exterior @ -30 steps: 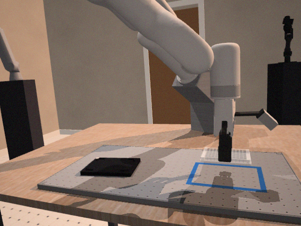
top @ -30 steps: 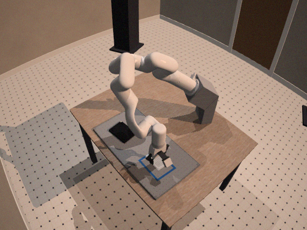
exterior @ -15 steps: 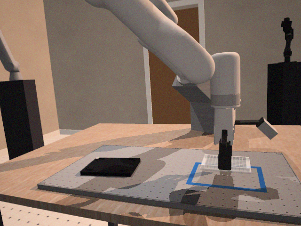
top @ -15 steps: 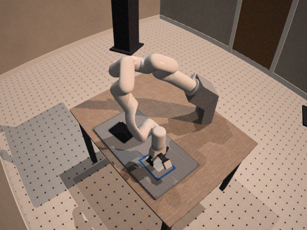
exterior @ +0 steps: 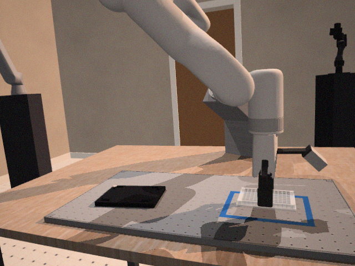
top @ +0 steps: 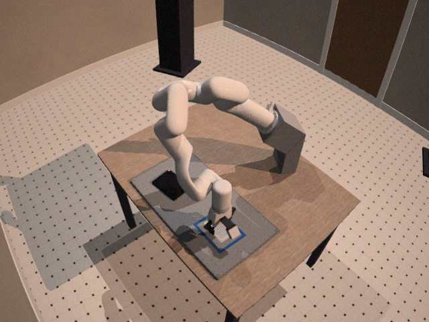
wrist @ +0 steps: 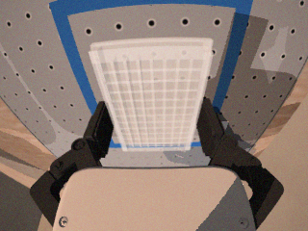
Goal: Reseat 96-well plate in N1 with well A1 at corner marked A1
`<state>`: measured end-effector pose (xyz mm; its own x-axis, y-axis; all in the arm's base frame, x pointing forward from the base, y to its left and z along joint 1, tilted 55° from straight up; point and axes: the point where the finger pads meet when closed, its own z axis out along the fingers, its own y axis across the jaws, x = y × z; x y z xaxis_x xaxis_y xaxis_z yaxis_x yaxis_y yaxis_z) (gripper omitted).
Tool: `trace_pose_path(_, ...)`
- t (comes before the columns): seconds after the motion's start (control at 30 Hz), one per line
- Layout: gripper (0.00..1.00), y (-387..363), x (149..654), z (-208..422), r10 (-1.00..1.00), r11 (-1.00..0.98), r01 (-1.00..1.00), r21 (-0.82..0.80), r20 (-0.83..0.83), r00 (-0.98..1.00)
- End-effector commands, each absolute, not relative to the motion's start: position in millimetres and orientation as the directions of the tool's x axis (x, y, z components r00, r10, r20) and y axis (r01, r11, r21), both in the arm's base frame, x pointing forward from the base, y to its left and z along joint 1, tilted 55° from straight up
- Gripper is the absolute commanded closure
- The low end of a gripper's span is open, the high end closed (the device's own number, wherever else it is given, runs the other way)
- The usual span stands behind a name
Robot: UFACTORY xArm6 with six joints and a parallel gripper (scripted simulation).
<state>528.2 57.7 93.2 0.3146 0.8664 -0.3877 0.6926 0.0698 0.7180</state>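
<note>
The clear 96-well plate lies level inside the blue taped outline B1, at or just above the grey deck; I cannot tell if it touches. My gripper (exterior: 265,197) is shut on the plate across its short width, one black finger on each long side, as the wrist view shows (wrist: 156,130) with the plate (wrist: 154,92) between the fingers. In the overhead view the plate (top: 220,231) sits in the outline under the wrist. The black plate nest N1 (exterior: 131,195) stands empty at the deck's left, also in the overhead view (top: 168,184). The cut corner is not discernible.
The grey perforated deck (exterior: 200,206) lies on a wooden table. The arm's grey base block (top: 286,138) stands at the table's far side. The wrist camera bracket (exterior: 314,157) juts out to the right of the gripper.
</note>
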Motion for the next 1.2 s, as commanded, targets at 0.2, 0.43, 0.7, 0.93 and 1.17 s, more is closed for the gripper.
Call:
trace_pose_path(0.2,1.00,58.6,528.5,93.9,0.867,0.070,0.692,0.719,-0.387,0.314)
trace_pose_path(0.43,1.00,58.4,528.7,93.6,0.867,0.070,0.692,0.719,-0.387,0.314)
trace_pose_path(0.7,1.00,57.9,529.3,93.1,0.867,0.070,0.692,0.719,-0.387,0.314)
trace_pose_path(0.93,1.00,57.3,530.1,92.4,0.867,0.070,0.692,0.719,-0.387,0.314)
trace_pose_path(1.17,1.00,56.9,530.6,91.9,0.867,0.070,0.692,0.719,-0.387,0.314)
